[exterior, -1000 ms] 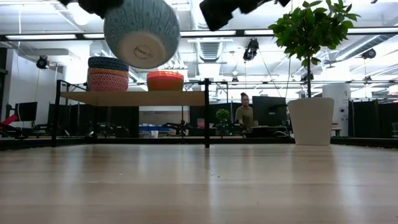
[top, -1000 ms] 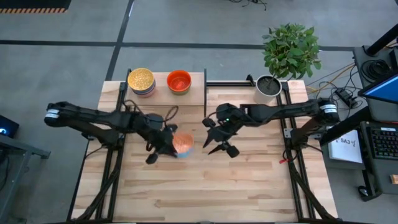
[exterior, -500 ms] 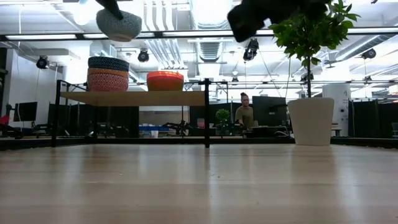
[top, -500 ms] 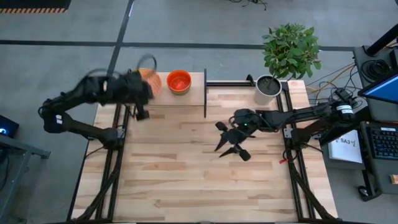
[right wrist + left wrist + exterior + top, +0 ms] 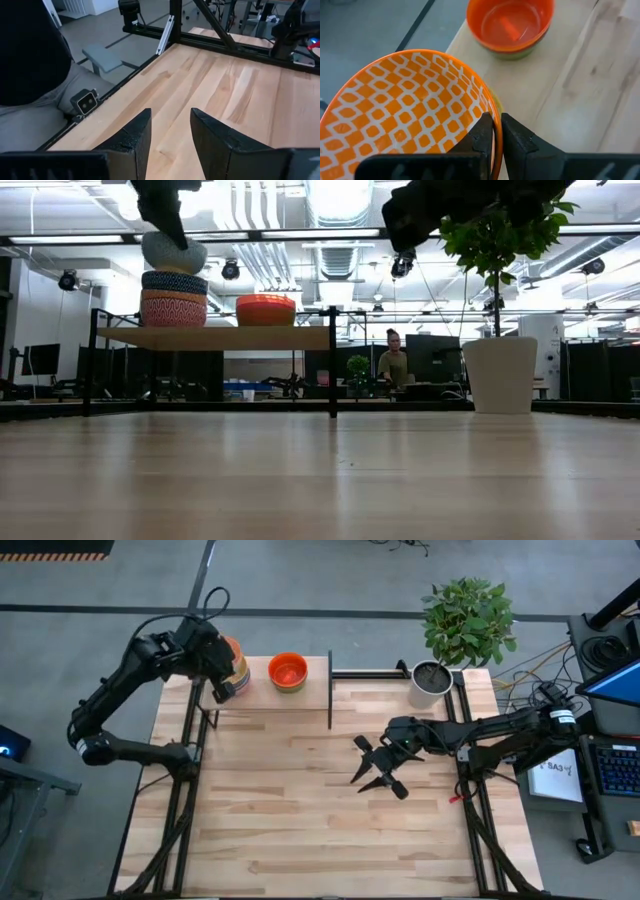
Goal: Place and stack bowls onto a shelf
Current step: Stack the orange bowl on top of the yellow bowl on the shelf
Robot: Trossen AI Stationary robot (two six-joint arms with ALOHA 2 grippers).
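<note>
High view: the left gripper (image 5: 222, 680) hangs over the left end of the low light-wood shelf on its thin black frame (image 5: 310, 690), holding a small round bowl with an orange-and-white lattice inside (image 5: 235, 660) above the stack there; a red-orange glossy bowl (image 5: 288, 671) sits just beside on the board. The right gripper (image 5: 377, 766) hovers mid-desk over bare wood, jaws spread, holding nothing. Low view: the carried bowl, pale outside (image 5: 174, 253), rides on or just above a tall stack of patterned bowls (image 5: 173, 298); contact not certain. The second, shorter stack (image 5: 265, 310) stands near it. Left wrist view: jaws pinch the lattice bowl's rim (image 5: 489, 131). Right wrist view: spread jaws, empty light-wood desk (image 5: 235, 95) ahead. Judgement: no loose bowls show on the desk; this looks like the last placement, with only lowering and release left.
</note>
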